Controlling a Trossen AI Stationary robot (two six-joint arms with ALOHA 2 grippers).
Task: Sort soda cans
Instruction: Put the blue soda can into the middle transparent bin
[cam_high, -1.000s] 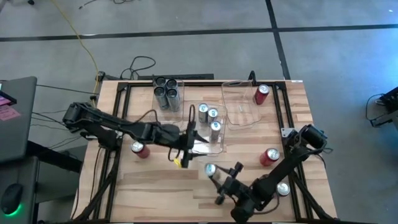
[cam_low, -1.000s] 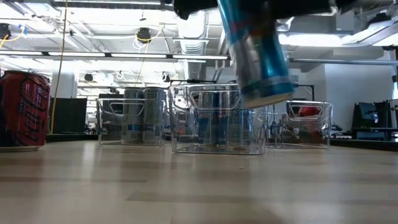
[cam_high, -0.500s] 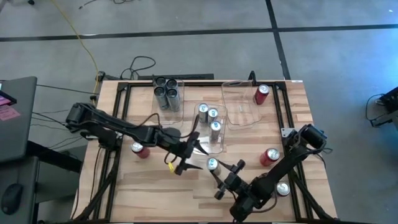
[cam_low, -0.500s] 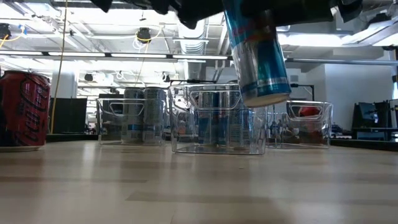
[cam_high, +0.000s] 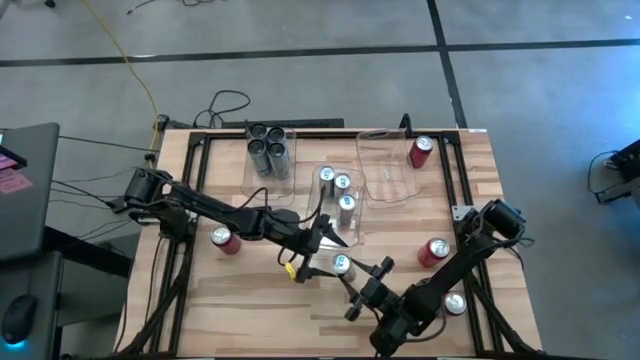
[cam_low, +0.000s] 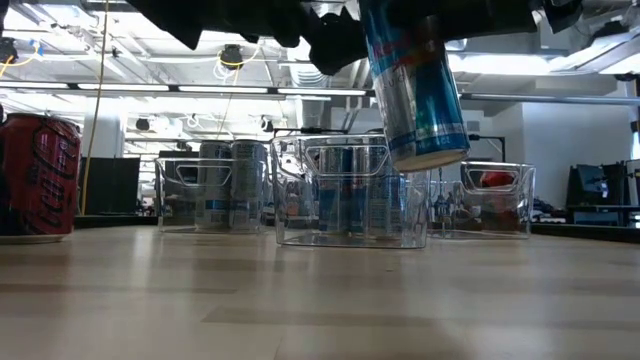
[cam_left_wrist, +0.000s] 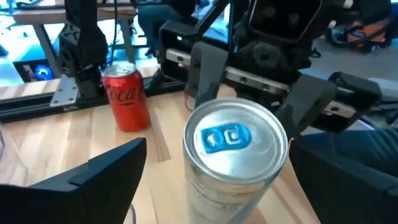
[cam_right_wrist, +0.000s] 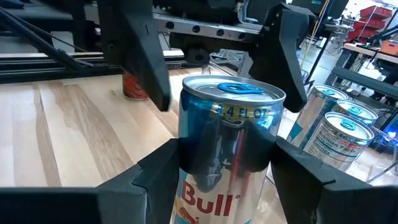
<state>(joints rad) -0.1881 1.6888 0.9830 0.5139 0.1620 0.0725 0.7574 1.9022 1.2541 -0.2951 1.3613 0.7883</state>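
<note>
Holding the blue-silver can (cam_high: 342, 264) off the table, our right gripper (cam_right_wrist: 211, 163) is clenched on its sides, just in front of the middle bin (cam_high: 352, 236). Our left gripper (cam_high: 318, 240) sits spread wide on either side of the can's top, looking set for a handover. We judge the risk is a drop: if the right lets go before the left closes, the can falls and rolls. The left fingers could also clip the bin wall. We cannot see the can's underside from above, nor how firmly it is gripped
</note>
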